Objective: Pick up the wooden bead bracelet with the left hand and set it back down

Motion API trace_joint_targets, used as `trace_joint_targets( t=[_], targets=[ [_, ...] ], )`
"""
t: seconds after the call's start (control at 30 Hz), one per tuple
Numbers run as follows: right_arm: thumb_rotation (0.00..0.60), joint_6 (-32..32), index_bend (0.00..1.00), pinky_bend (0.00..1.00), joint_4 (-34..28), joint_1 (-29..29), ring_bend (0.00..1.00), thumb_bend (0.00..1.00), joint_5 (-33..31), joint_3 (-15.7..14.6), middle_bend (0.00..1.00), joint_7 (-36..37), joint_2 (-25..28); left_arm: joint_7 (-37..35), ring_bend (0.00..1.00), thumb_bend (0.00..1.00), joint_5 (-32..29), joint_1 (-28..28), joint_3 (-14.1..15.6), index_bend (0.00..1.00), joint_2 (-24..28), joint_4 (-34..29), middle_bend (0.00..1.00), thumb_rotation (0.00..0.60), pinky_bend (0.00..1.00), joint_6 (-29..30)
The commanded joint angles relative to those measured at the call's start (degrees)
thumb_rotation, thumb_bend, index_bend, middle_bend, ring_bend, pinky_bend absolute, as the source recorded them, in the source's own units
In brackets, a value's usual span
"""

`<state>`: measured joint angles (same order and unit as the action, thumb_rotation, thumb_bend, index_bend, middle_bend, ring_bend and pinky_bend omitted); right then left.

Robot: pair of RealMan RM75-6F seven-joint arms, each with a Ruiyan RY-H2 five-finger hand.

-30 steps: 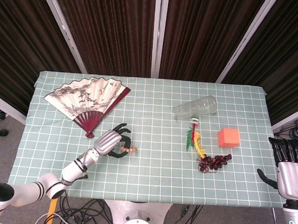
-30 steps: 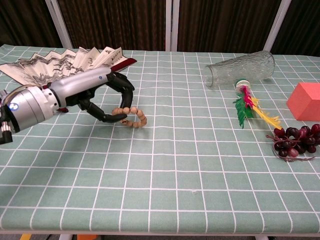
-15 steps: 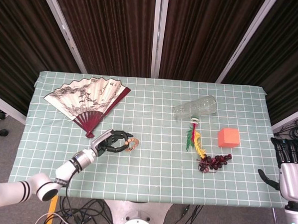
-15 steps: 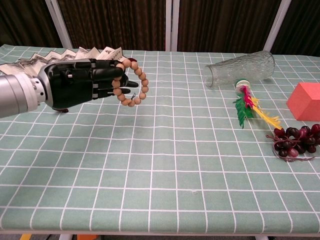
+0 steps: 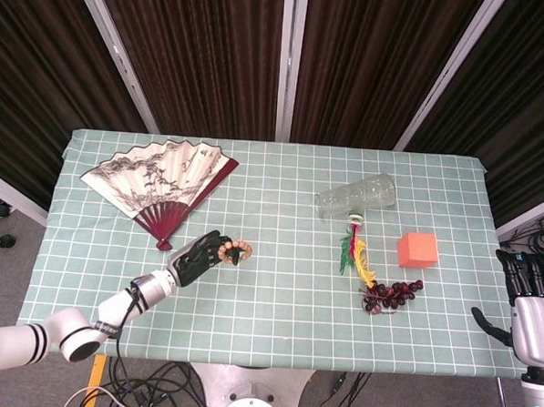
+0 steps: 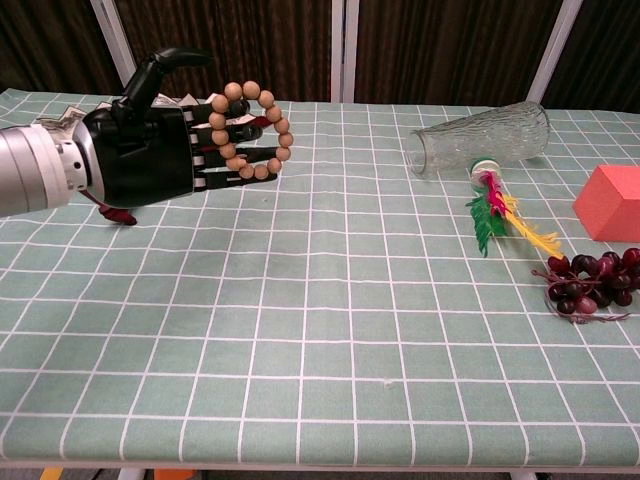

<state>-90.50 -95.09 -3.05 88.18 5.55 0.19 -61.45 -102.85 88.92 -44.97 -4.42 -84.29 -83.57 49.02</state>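
Wooden bead bracelet (image 5: 236,252), head view: a ring of tan beads at the fingertips of the left hand (image 5: 196,257), over the checked green tablecloth (image 5: 276,295), to the right of the handle end of the paper fan (image 5: 159,183).
Left hand, head view: dark fingers curled around the bracelet; its silver forearm runs down toward the table's near left corner.
Right hand (image 5: 531,317), head view: off the table's right edge, fingers pointing up and held side by side, thumb out to the side, nothing in it.
Other items, head view: a clear glass vase (image 5: 355,197) lies on its side; a feathered shuttlecock (image 5: 356,258) lies just below its mouth; a bunch of dark grapes (image 5: 391,295) sits near the shuttlecock's lower end; an orange cube (image 5: 417,249) stands just right of the shuttlecock.

Wooden bead bracelet (image 6: 253,133), chest view: lifted clear of the cloth, the ring standing upright and facing the camera, threaded over the left hand's (image 6: 150,145) fingers.
Left hand, chest view: fingers extended through the ring and carrying it, thumb raised above; fan partly hidden behind it.
Right hand, chest view: outside this frame.
Other items, chest view: vase (image 6: 484,138), shuttlecock (image 6: 498,212), grapes (image 6: 592,280) and cube (image 6: 610,203) grouped at the right, well apart from the bracelet.
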Motion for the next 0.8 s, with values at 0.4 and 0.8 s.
trace_joint_targets(
  t=[0.4,0.8],
  targets=[
    [0.6,-0.43,0.0,0.0,-2.63,-0.53,0.0,0.1,-0.04,1.37,0.13,-1.53,2.92,30.88,0.29,0.38,-14.92,3.32,-4.79,0.64,-4.35,-0.96,0.67,0.317,0.05,0.49],
    [0.6,0.57,0.0,0.0,-2.66,-0.91,0.0,0.1,-0.67,1.29,0.13,-1.73,2.48,34.27,0.31,0.38,-17.18,4.41,-7.27,0.66,-5.39,-0.11,0.69,0.391,0.05,-1.77]
  ],
)
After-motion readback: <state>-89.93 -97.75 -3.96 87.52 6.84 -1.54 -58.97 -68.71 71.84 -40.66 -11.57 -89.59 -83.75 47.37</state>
